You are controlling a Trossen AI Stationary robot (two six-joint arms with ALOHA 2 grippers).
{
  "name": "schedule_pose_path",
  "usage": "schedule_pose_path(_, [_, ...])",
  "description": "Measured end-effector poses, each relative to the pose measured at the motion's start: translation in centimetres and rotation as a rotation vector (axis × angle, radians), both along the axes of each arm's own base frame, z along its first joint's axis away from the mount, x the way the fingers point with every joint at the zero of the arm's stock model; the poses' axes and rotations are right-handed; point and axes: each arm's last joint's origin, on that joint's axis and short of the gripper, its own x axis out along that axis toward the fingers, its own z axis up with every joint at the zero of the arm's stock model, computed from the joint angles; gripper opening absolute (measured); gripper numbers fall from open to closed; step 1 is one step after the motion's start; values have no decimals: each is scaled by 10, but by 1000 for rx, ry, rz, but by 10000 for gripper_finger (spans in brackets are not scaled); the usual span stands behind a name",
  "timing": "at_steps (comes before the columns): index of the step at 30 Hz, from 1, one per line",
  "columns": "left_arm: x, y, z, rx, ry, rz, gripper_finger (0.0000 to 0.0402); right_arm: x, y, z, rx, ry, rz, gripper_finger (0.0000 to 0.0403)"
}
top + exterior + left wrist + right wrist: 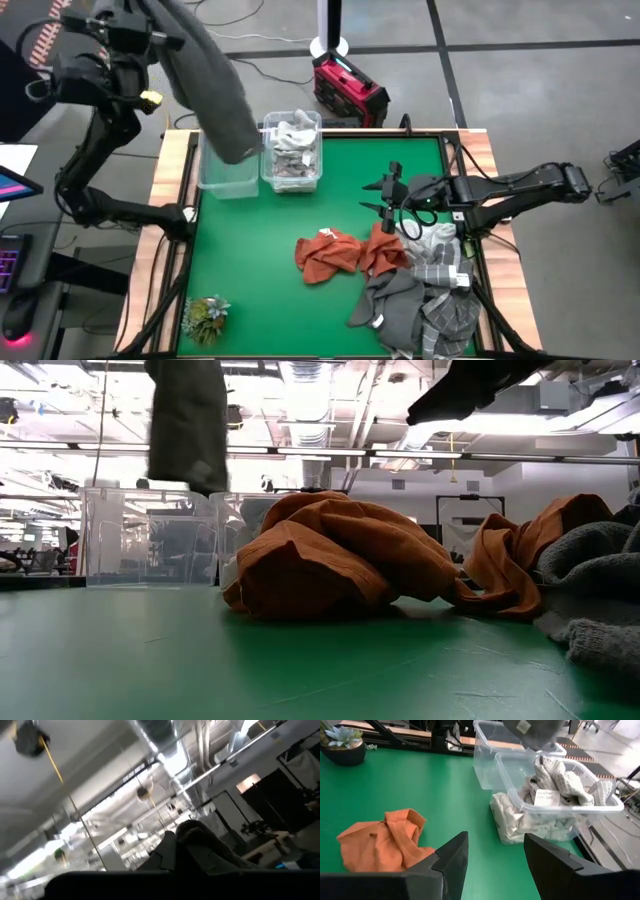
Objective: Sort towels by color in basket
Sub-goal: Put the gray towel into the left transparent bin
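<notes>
My left gripper [165, 25] is raised high over the table's far left corner, shut on a dark grey towel [215, 90]. The towel's lower end [190, 430] hangs above the empty clear bin [228, 172]. The bin beside it [292, 152] holds grey plaid and pale towels [555, 780]. My right gripper [492, 860] is open, above the table right of centre [388, 200], touching nothing. Two rust-orange towels [325, 255] [385, 250] lie crumpled on the green mat. White, plaid and dark grey towels are heaped at the near right [425, 295]. My left gripper holds the dark grey towel by its upper end [175, 30], with the cloth pinched at the fingertips. The towel is lifted clear and hangs slack below the gripper, with its free end [235, 145] over the left bin.
A small green plant [205, 318] stands at the near left corner. A wooden frame [170, 170] edges the mat. Bare green mat [270, 230] lies between the bins and the orange towels. A red box [348, 88] sits on the floor beyond the table.
</notes>
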Motion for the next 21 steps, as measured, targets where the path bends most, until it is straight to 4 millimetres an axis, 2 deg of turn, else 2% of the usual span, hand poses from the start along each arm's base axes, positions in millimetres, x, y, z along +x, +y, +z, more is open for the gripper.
schedule_pose_path(6, [7, 16, -18, -166, 91, 27, 4, -1, 0, -1, 24, 6, -12, 222])
schedule_pose_path(9, [6, 21, -21, -190, 92, 45, 4, -1, 0, -2, 41, 7, -18, 222])
schedule_pose_path(15, [-16, 17, -15, -141, -87, 72, 4, -1, 1, -2, 47, 6, -18, 222])
schedule_pose_path(21, [-29, 21, -20, -222, -34, 230, 4, -1, 1, -2, 50, 14, -17, 222])
